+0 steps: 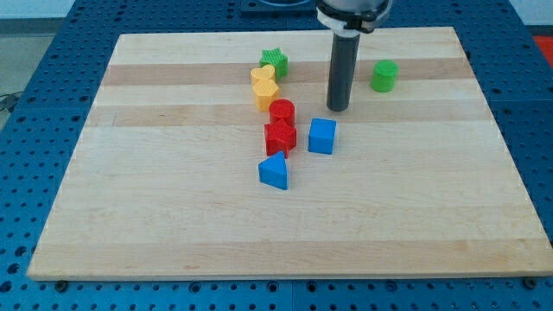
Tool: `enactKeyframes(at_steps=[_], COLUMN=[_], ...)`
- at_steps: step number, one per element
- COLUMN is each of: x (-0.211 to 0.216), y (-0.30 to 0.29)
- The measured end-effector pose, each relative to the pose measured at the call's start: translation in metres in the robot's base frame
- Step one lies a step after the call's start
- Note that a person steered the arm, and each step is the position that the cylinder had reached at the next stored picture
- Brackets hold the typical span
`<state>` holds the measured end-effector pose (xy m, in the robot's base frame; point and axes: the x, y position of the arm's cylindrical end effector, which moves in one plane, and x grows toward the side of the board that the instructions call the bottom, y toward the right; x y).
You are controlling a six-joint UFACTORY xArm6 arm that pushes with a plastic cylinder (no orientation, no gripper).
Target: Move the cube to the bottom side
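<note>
The blue cube (321,136) sits near the middle of the wooden board (173,225). My tip (338,109) rests on the board just above and slightly to the right of the cube, a small gap apart. A red star-shaped block (280,136) lies close to the cube's left. A red cylinder (282,112) stands just above that red block. A blue wedge-like block (275,171) lies below and to the left of the cube.
A yellow heart-like block (266,94) and a yellow block (263,76) form a column above the red cylinder, with a green star (274,61) on top. A green cylinder (384,75) stands at the upper right.
</note>
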<state>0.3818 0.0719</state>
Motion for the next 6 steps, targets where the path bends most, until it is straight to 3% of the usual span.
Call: enactKeyframes(at_steps=[5,6], x=[0.111,0.097], y=[-0.016,-0.003])
